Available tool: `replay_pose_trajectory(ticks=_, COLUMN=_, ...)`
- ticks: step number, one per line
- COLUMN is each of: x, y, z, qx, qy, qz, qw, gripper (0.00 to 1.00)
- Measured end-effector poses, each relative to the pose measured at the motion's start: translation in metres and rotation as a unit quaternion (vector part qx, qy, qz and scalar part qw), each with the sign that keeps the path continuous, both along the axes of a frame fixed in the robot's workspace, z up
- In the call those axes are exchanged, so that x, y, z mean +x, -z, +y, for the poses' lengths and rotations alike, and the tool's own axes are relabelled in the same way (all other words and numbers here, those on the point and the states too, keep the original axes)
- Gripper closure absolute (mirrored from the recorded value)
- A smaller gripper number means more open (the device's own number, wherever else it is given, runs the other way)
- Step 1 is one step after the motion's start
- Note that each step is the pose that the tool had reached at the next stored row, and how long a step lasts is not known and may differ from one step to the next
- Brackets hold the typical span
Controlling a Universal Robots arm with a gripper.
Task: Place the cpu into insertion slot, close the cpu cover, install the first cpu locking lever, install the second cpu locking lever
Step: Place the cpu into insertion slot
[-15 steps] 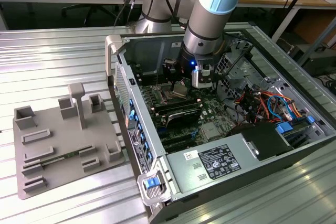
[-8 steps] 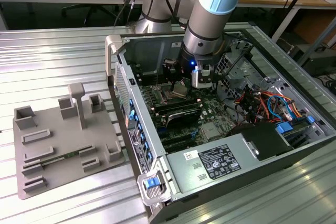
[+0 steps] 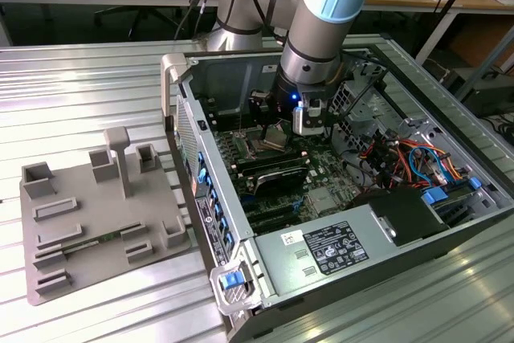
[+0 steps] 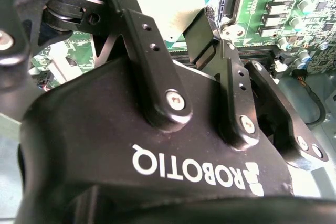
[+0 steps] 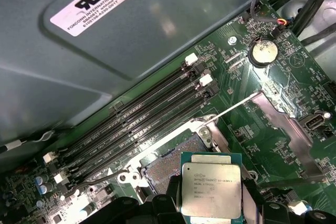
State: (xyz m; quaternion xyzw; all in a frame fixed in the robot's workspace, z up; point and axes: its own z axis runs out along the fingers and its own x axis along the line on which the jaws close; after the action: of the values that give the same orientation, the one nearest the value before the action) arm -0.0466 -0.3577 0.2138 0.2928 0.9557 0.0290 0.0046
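1 cpu [image 5: 211, 190] over insertion slot [image 5: 167, 167]

In the first wrist view the cpu [image 5: 211, 190] hides one corner of the insertion slot [image 5: 165, 170], and its own lower part shows between the fingers [image 5: 160, 205] of the gripper [image 5: 206, 205] at the picture's edge. In the exterior view the arm's wrist [image 3: 309, 54] masks much of the slot — what lies in it cannot be told

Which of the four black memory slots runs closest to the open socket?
The slot running along the silver rim of the socket, on the side away from the grey metal panel; the other three lie between it and that panel.
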Motion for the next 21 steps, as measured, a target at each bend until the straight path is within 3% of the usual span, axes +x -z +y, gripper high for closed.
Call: replay_pose_trajectory(ticks=21, x=0.0000, y=0.0013, z=0.0000, qx=0.0000, qy=0.009, qz=0.0000, qw=0.99996, gripper=0.45)
